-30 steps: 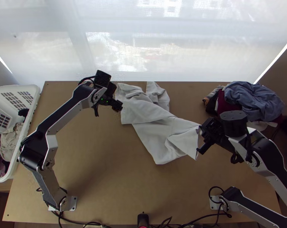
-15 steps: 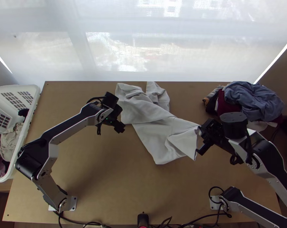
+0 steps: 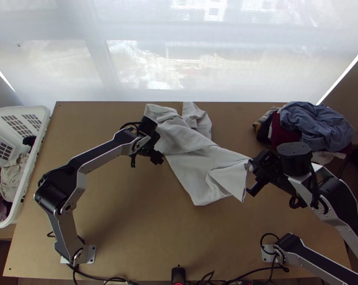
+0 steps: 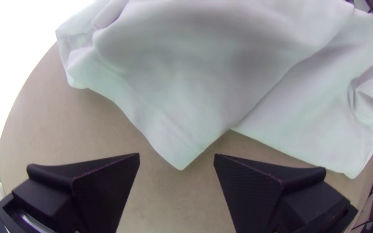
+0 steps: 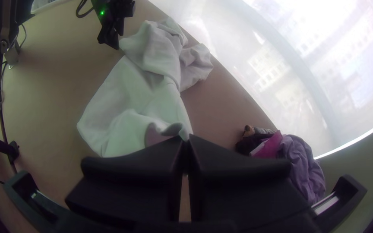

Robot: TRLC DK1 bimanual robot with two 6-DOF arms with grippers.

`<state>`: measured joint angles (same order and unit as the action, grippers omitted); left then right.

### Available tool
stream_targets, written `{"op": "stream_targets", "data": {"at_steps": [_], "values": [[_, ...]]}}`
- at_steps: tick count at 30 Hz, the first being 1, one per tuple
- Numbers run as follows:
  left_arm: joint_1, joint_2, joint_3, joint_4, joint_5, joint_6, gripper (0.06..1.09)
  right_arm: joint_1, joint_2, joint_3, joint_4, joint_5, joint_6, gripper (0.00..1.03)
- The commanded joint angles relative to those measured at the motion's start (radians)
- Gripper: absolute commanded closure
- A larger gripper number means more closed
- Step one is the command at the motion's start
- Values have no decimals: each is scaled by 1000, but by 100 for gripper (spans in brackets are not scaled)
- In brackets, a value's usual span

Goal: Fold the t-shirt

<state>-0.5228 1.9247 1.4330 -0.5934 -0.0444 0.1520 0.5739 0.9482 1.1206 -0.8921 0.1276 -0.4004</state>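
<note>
white t-shirt (image 3: 183,137), rumpled & part folded over itself, lies mid-surface (image 3: 131,218) towards the far edge. r claw (image 5: 187,140) pinches its r end; l claw (image 4: 176,157) is spread nr a loose corner (image 4: 182,157). prob. straightening pre-fold: next, l claw grips that corner, then both pull taut twd the bare near side, w/ clothes heap (image 3: 314,124) avoided at r.
</note>
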Motion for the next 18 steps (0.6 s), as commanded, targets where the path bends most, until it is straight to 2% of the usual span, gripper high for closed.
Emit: {"op": "stream_targets", "data": {"at_steps": [1, 3, 6, 9, 11, 18], "values": [[-3, 56, 66, 1, 0, -17, 31, -2, 0, 1, -4, 1, 0, 100], [-2, 68, 84, 0, 11, -17, 43, -3, 0, 1, -4, 1, 0, 100], [0, 89, 112, -16, 20, -15, 70, -6, -2, 1, -5, 1, 0, 100], [4, 102, 126, -37, 20, -9, 89, -9, -2, 2, -4, 1, 0, 100], [10, 99, 135, -49, 18, -6, 105, -11, -2, 7, -4, 1, 0, 100], [26, -46, 193, -129, 20, -29, 105, -29, 6, 50, 2, 3, -6, 100]]}}
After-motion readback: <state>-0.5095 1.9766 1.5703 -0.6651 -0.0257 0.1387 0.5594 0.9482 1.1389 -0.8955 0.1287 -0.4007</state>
